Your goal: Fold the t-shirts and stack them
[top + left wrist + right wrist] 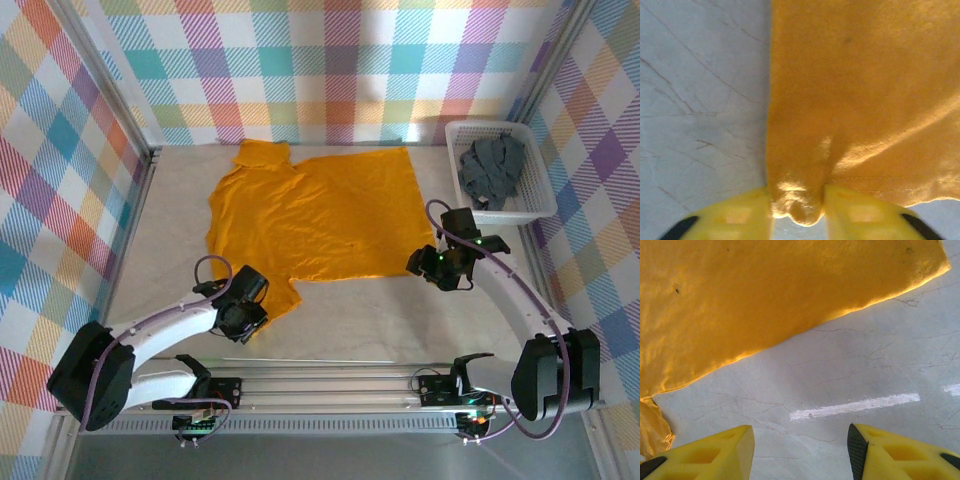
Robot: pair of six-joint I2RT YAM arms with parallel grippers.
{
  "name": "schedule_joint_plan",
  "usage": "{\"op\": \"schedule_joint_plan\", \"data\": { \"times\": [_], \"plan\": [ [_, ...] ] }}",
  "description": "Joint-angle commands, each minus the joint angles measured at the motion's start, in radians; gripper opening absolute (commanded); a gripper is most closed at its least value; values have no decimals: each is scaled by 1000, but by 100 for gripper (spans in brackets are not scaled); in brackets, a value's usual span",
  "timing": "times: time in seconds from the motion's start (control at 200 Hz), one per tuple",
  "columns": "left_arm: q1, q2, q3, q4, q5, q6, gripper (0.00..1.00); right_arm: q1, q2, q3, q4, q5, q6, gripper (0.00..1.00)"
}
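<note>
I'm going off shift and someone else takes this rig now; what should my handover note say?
Left hand: closed on the near edge of the orange-yellow t-shirt.
Right hand: open over bare table, beside that shirt's edge.
That shirt lies spread, unfolded; dark grey t-shirt sits crumpled in the white mesh basket.
Nothing folded yet; both remain to fold and stack.
</note>
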Motion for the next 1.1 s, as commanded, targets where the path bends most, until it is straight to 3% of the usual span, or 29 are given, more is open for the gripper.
{"op": "schedule_joint_plan", "data": {
  "times": [0.0,0.155,0.265,0.38,0.625,1.095],
  "plan": [
    [-12,34,31,42,-48,34,18,-10,8,-12,14,11,11,53],
    [-15,-12,72,-49,-136,64,0,-51,30,-23,24,44,24,52],
    [-18,-118,73,-128,-168,66,0,-129,48,-52,35,91,68,53],
    [-18,-215,59,-169,-151,78,0,-215,86,-91,135,53,85,53],
    [-17,-287,35,-189,-119,75,0,-216,284,-14,215,74,69,48],
    [-17,-262,55,-171,-111,89,0,-220,435,83,215,89,16,34]
  ]
}}
